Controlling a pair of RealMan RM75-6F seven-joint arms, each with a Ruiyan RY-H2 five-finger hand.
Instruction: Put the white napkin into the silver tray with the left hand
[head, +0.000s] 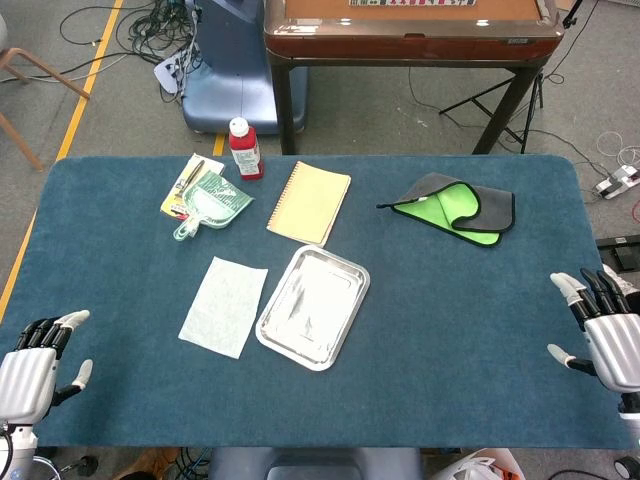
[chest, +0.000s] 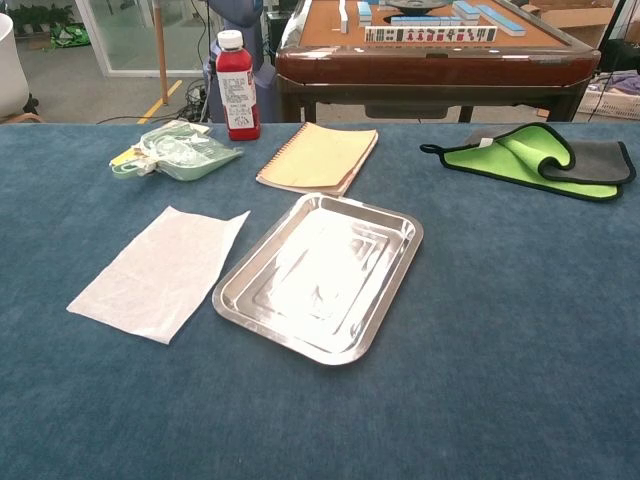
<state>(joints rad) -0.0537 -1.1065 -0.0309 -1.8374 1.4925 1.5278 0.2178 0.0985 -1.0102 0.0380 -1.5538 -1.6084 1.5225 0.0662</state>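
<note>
The left hand (head: 35, 365) hovers above the table's near-left edge, fingers loosely apart and empty. Well to its right the white napkin (head: 224, 305) lies flat on the blue table (head: 450, 330), just beside the silver tray (head: 313, 306) (nothing in it). The right hand (head: 605, 325) hovers far right, fingers spread, empty.

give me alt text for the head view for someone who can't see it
A white napkin lies flat on a blue table, just left of an empty silver tray. The left robot hand and right robot hand hover open above the near corners. Farther back sit a red bottle, yellow notebook and green-grey cloth.
</note>
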